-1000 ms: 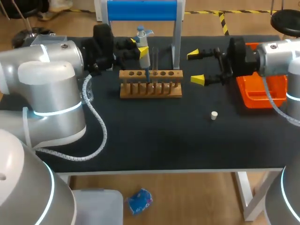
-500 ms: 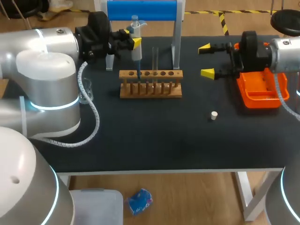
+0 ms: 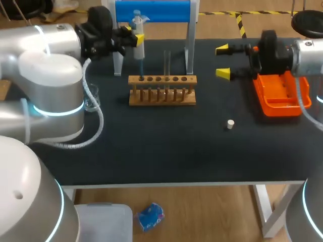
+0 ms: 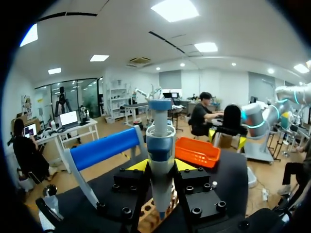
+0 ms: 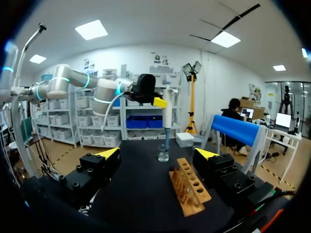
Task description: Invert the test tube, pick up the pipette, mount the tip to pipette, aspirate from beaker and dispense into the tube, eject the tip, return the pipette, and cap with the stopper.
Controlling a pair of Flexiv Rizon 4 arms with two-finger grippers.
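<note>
My left gripper is shut on the white and blue pipette, held upright above the left end of the wooden rack. Its blue tip hangs just over the rack's leftmost hole. In the left wrist view the pipette stands gripped in my gripper. A clear test tube stands upright in the rack. The glass beaker sits left of the rack. A small white stopper lies on the mat. My right gripper hangs open right of the rack, holding nothing.
An orange tray sits at the right, under my right wrist. The blue pipette stand rises behind the rack, its posts at either side. In the right wrist view, the beaker and rack lie ahead of the open fingers.
My left arm carried the pipette leftward and a little higher, from the rack's middle to its left end. My right gripper drew back to the right, staying open.
</note>
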